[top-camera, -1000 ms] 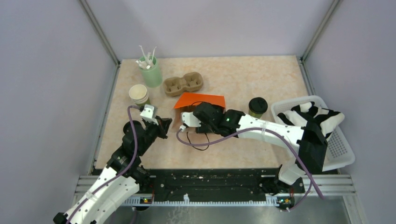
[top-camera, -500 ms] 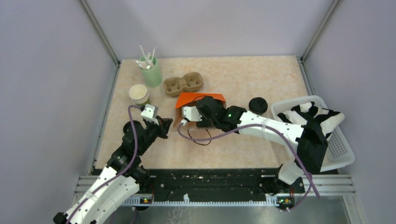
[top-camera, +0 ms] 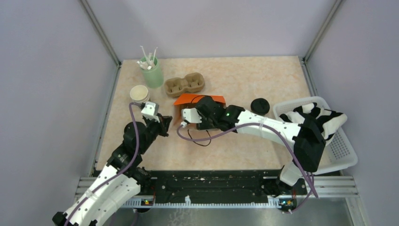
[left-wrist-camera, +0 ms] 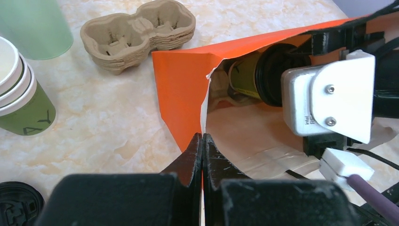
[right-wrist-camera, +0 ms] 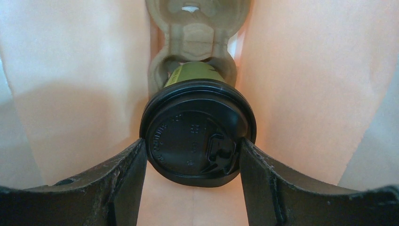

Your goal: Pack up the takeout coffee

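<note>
Marbled table (top-camera: 263, 75), grey walls: your coffee cup (right-wrist-camera: 195, 129) was inside the bag (left-wrist-camera: 181, 89) but not yet released.
Your left gripper (left-wrist-camera: 203, 140) had its fingers pressed together on the lip of the orange bag. The bag lay on its side at mid-table, and that pinch held its mouth open toward the near left. Your right gripper (right-wrist-camera: 193, 143) reached into the mouth with its fingers clamped on the cup's black lid. The cup lay sideways with its base at a cardboard carrier (right-wrist-camera: 190, 33) deeper in the bag; whether it sat in a ring you could not tell. By my reading the insertion was mostly done. What remained for you was to let go of the cup, draw the right arm out, and stand or close the bag.
</note>
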Robot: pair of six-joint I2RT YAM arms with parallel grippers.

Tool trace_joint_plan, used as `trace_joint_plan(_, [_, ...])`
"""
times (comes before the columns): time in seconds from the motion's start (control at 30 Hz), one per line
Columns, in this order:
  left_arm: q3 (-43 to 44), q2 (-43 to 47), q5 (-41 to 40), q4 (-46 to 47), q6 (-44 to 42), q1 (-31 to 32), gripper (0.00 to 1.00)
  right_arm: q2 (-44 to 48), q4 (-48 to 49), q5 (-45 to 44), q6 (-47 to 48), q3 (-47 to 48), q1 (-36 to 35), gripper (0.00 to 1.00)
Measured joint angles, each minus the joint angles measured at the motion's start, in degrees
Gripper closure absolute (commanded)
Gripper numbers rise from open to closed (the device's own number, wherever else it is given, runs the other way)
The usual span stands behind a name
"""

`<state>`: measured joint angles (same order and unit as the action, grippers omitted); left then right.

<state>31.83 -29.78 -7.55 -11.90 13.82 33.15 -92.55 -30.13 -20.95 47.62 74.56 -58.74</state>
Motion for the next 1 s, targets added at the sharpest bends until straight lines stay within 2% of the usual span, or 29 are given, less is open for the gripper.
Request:
trace_joint_plan(0.43, [-0.4,1.3,2.2,-0.2,0.0,0.0,1.00,-3.3,-0.4,-1.4,-0.1,2.3,0.0,0.39])
trace_joint_plan(1.0, [-0.5,2.6,4.3,-3.1,0.0,0.0,1.00,-1.4,13.4,-1.3,2.2,-6.8,1.0,0.39])
